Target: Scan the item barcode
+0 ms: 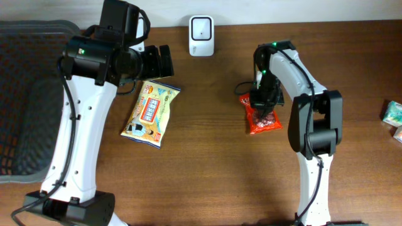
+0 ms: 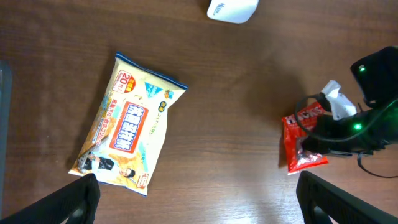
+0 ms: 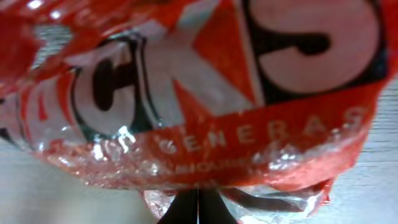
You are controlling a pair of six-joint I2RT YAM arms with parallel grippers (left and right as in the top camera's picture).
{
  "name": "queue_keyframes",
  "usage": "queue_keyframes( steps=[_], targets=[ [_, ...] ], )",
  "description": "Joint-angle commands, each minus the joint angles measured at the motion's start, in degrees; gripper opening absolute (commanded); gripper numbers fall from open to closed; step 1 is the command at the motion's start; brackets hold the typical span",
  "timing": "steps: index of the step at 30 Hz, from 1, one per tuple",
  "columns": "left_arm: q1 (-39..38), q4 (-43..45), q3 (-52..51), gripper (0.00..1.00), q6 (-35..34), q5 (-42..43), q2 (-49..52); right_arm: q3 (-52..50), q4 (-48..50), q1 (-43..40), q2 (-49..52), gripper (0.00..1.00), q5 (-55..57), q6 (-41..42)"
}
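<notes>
Packet [image 1: 269,123], red, lies directly under the closed right tool [image 3: 198,208].

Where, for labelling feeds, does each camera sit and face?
Overhead: above the table, facing down; left arm, right arm, scanner, wipes pack, red packet.
Left wrist: above the wipes pack, facing down; left gripper open.
Right wrist: against the red packet; right gripper shut on it.
Shared: overhead and left wrist show all three items.
</notes>
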Motion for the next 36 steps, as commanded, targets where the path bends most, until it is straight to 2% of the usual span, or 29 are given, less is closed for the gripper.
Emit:
queue_keyframes(
  steps=[1,3,4,5,6,7,9,12,16,18,20,21,23,24,25,26,27,29,32,34,36],
  targets=[
    [0.0,0.1,0.1,0.99,0.7,-0.2,0.0,6.0,-4.2,0.5,-0.6,0.04,-1.4,1.7],
    [0.0,0.1,0.1,0.99,0.7,-0.2,0.0,14.0,-9.2,-0.5,-0.7,0.04,1.4,1.7],
    [0.0,0.1,0.1,0.99,0.7,-0.2,0.0,17.1,-10.7,-0.9,-0.7,0.16,3.7,1.7],
    [0.0,0.1,0.1,0.99,0.7,-0.2,0.0,20.6,-11.7,-1.7,-0.7,0.51,6.9,1.7],
    [0.0,0.1,0.1,0.99,0.7,-0.2,0.0,22.4,-11.8,-2.8,-0.7,0.73,8.0,1.0],
    [0.0,0.1,0.1,0.99,0.7,-0.2,0.0,22.5,-10.9,-4.5,-0.6,0.9,7.8,-3.0],
    [0.0,0.1,0.1,0.99,0.7,-0.2,0.0,22.0,-9.9,-5.7,-0.1,0.99,7.7,-5.3],
    [0.0,0.1,0.1,0.99,0.7,-0.2,0.0,17.6,-6.8,-7.2,0.6,0.99,0.4,-13.4],
    [0.0,0.1,0.1,0.99,0.7,-0.2,0.0,8.3,-0.5,-7.6,0.7,0.99,-3.0,-15.5],
    [0.0,0.1,0.1,0.99,0.7,-0.2,0.0,4.0,0.4,-7.9,0.7,0.95,-3.1,-17.5],
    [0.0,0.1,0.1,0.99,0.7,-0.2,0.0,0.2,2.2,-8.7,0.7,0.79,-4.1,-17.9],
    [0.0,0.1,0.1,0.99,0.7,-0.2,0.0,-1.7,3.5,-8.9,0.8,0.68,-7.0,-19.2],
    [0.0,0.1,0.1,0.99,0.7,-0.2,0.0,-3.9,5.1,-9.1,0.8,0.57,-14.0,-22.1],
    [0.0,0.1,0.1,0.99,0.7,-0.2,0.0,-5.0,6.5,-9.1,0.8,0.47,-17.4,-22.1],
    [0.0,0.1,0.1,0.99,0.7,-0.2,0.0,-5.5,7.2,-9.0,0.8,0.32,-20.5,-22.1],
    [0.0,0.1,0.1,0.99,0.7,-0.2,0.0,-5.5,7.3,-9.0,0.8,0.25,-23.2,-22.0],
    [0.0,0.1,0.1,0.99,0.7,-0.2,0.0,-5.3,7.1,-9.0,0.7,0.06,-27.4,-20.0],
    [0.0,0.1,0.1,0.99,0.7,-0.2,0.0,-4.0,5.9,-10.1,0.7,0.04,-33.8,-11.6],
    [0.0,0.1,0.1,0.99,0.7,-0.2,0.0,-3.0,5.4,-11.5,0.7,0.04,-56.7,-9.8],
    [0.0,0.1,0.1,0.99,0.7,-0.2,0.0,-3.0,8.3,-11.6,0.7,0.04,-63.2,-9.8],
    [0.0,0.1,0.1,0.99,0.7,-0.2,0.0,-3.0,14.3,-11.3,0.7,0.04,-64.2,-5.0]
  ],
)
